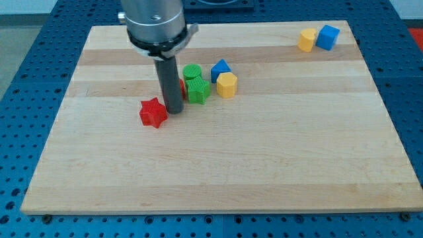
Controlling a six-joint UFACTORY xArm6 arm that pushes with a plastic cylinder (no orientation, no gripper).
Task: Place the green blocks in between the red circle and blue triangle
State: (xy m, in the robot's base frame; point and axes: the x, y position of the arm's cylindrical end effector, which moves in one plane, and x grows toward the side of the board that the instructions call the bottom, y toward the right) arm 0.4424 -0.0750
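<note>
My tip (175,110) rests on the board just right of a red star block (153,113) and left of the green blocks. A red circle block (182,85) is mostly hidden behind the rod; only a sliver shows. A green round block (192,72) sits above a green star-shaped block (197,90), both touching. A blue triangle block (220,67) stands right of the green round block, with a yellow hexagon block (227,84) just below it.
A yellow block (307,39) and a blue cube (327,37) sit together near the board's top right corner. The wooden board (218,158) lies on a blue perforated table.
</note>
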